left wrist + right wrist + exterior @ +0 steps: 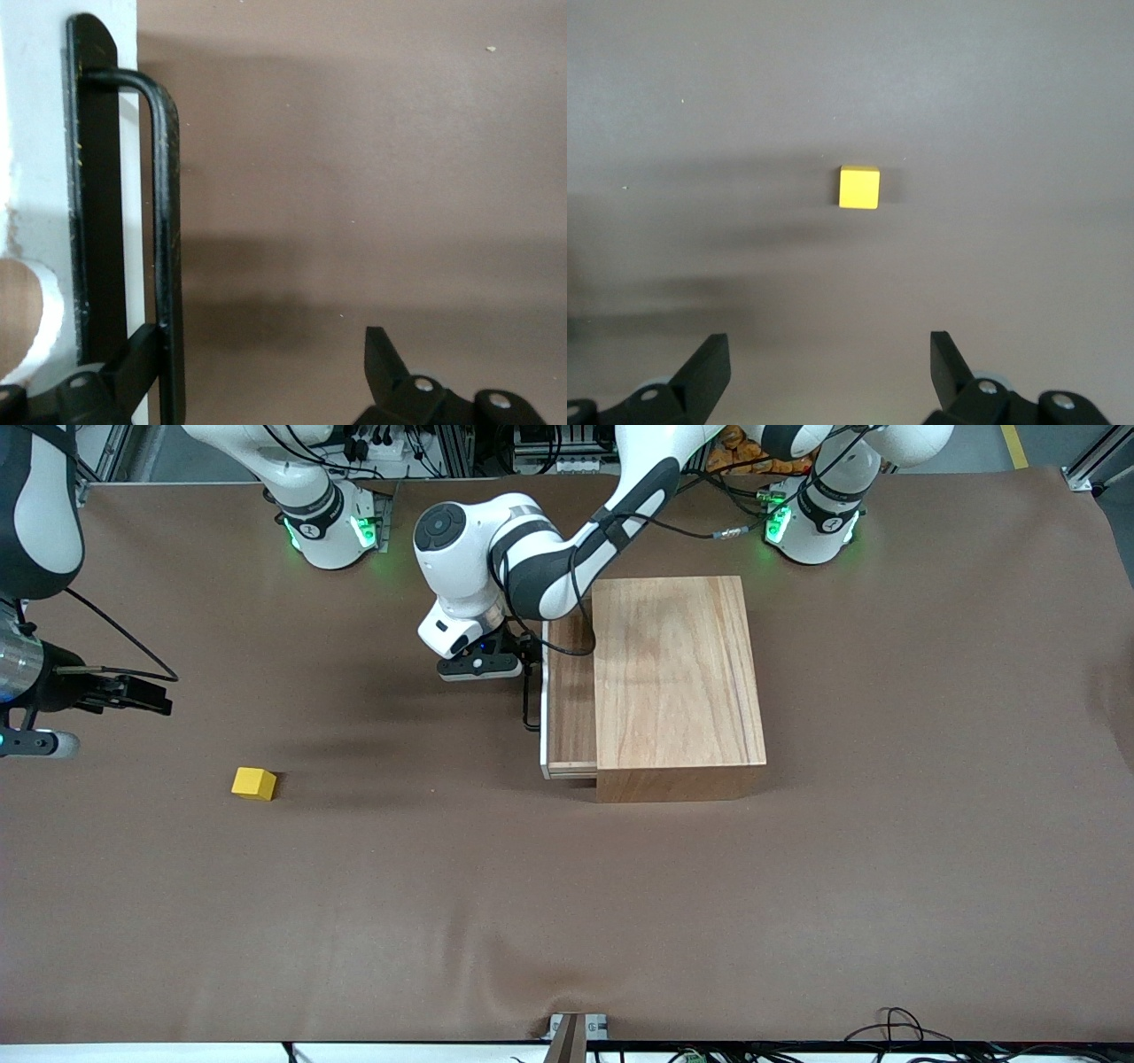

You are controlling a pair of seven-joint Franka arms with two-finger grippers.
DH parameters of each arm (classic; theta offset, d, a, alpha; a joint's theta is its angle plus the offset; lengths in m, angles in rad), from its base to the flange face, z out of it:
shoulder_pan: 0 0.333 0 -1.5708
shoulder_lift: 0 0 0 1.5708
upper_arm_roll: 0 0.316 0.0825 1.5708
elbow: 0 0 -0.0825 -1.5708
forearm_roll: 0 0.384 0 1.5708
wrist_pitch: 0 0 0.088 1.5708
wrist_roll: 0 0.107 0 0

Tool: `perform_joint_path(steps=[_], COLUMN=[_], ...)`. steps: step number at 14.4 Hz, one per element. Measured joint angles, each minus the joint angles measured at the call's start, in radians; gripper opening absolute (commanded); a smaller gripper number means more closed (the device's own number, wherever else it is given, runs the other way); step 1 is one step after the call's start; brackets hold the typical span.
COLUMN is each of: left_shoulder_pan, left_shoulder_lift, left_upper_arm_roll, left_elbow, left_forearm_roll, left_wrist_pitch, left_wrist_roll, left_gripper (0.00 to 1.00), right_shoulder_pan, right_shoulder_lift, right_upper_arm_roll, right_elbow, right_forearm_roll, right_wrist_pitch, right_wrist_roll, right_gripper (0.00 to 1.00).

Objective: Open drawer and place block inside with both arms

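The wooden box [678, 682] stands mid-table with its drawer [571, 708] slid partly out toward the right arm's end. The drawer's black wire handle [532, 704] also shows in the left wrist view [166, 221]. My left gripper [529, 662] is open at the handle [261, 345]; one finger [142, 354] sits between the handle and the white front panel [35, 133], the other stands clear. The yellow block [254, 783] lies on the table nearer the front camera. My right gripper [146, 695] is open and empty in the air near the block [858, 187].
A brown cloth [567, 921] covers the table and bulges a little near the front edge. The arm bases [332, 531] stand along the edge farthest from the front camera. Cables lie at the table's front edge [895, 1027].
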Motion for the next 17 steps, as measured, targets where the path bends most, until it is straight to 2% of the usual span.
perform_joint_path(steps=[4, 9, 13, 17], left_shoulder_pan=[-0.012, -0.013, -0.015, -0.015], left_shoulder_lift=[0.002, 0.002, 0.002, 0.002], left_upper_arm_roll=[-0.002, -0.004, -0.007, -0.009], left_elbow=[0.001, 0.011, 0.028, 0.035], left_forearm_roll=[0.0, -0.006, -0.026, -0.029], left_wrist_pitch=[0.067, 0.121, 0.156, 0.187], left_wrist_roll=[-0.03, -0.046, -0.057, -0.061], left_gripper=[1.0, 1.0, 1.0, 1.0], right_shoulder_pan=[-0.045, -0.05, -0.053, -0.063], right_shoulder_lift=[0.0, 0.005, 0.082, 0.158], right_upper_arm_roll=[-0.001, 0.001, 0.0, -0.003], right_elbow=[-0.033, -0.05, -0.062, -0.063], right_forearm_roll=[0.0, 0.001, 0.057, 0.066], right_wrist_pitch=[0.072, 0.095, 0.111, 0.133], right_wrist_roll=[-0.07, -0.078, -0.07, -0.046], right_gripper=[1.0, 1.0, 1.0, 1.0])
